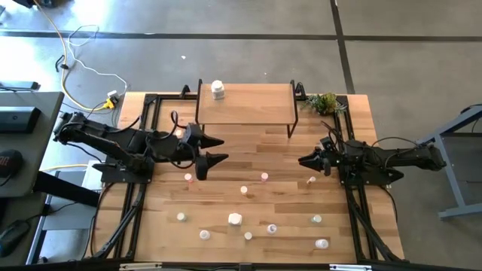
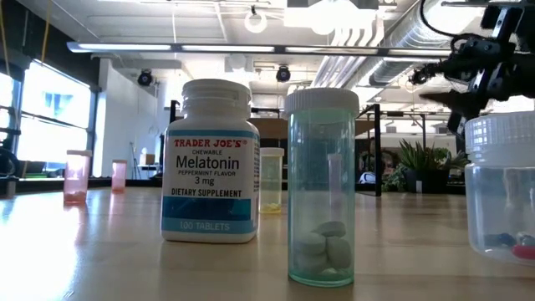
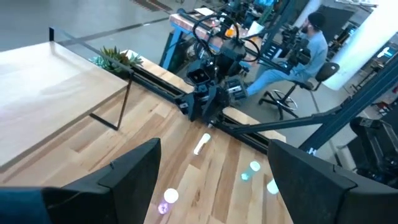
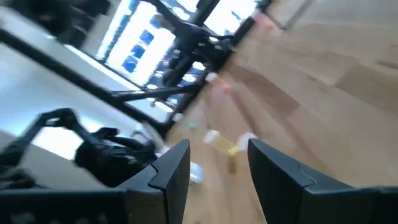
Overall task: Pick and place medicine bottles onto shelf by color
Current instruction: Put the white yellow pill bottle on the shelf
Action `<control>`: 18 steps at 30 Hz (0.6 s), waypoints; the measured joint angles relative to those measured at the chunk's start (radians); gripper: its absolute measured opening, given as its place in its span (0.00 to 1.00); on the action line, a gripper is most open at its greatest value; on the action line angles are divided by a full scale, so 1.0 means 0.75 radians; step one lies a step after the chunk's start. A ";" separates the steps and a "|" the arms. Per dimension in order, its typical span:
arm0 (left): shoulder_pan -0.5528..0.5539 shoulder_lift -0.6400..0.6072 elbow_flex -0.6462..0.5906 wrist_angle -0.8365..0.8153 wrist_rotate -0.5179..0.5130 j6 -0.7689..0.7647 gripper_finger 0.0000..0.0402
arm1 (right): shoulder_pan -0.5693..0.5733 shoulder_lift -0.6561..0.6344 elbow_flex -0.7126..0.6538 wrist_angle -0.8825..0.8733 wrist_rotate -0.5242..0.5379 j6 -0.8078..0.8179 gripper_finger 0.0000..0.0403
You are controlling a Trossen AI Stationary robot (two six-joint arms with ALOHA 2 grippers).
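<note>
Pale wood planks make up the tabletop [image 1: 248,150], seen from above, with the shelf [image 1: 245,103] at its far edge and one white bottle [image 1: 218,89] standing on the shelf's left end. The other bottles [image 1: 235,218] are scattered over the near half of the tabletop. The left claw [image 1: 213,150] hangs in front of the shelf's left part, fingers wide apart and empty. The right claw [image 1: 305,159] hovers right of centre, near a small white-capped bottle [image 1: 311,181], its fingers partly spread with nothing between them.

In the low view a white melatonin bottle [image 2: 211,160] and a clear vial [image 2: 322,186] with tablets stand close up, another clear bottle [image 2: 501,186] at the right edge, and two pink vials [image 2: 76,176] far off.

The left wrist view shows wide, empty fingers [image 3: 134,174] above the planks, the shelf beside them, and the right arm [image 3: 208,93] across the tabletop; a seated person [image 3: 292,59] is beyond.

The right wrist view shows its dark fingers [image 4: 174,171] part-open over blurred wood.
</note>
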 joint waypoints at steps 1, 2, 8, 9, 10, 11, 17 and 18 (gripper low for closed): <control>-0.004 0.000 0.000 0.000 -0.003 0.000 0.71 | 0.000 0.000 0.000 0.043 -0.025 -0.006 0.38; -0.006 0.000 0.000 0.000 -0.003 0.000 0.71 | 0.000 0.000 0.000 0.090 -0.049 -0.008 0.38; -0.006 0.000 0.000 0.000 -0.002 0.001 0.71 | 0.000 0.001 0.120 0.017 -0.100 -0.039 0.38; -0.006 0.001 0.000 0.000 -0.003 0.001 0.71 | 0.000 0.001 0.162 -0.042 -0.100 -0.060 0.38; -0.006 0.001 0.000 0.000 -0.003 0.001 0.71 | 0.001 0.001 0.208 -0.110 -0.099 -0.082 0.38; -0.006 0.001 0.000 -0.001 -0.002 0.001 0.71 | 0.001 0.001 0.258 -0.193 -0.094 -0.095 0.38; -0.006 0.001 0.000 -0.001 0.002 0.044 0.71 | 0.000 0.012 0.526 -0.701 -0.047 -0.047 0.38; -0.006 0.001 0.000 -0.001 0.002 0.050 0.71 | 0.000 0.021 0.565 -0.775 -0.042 -0.017 0.38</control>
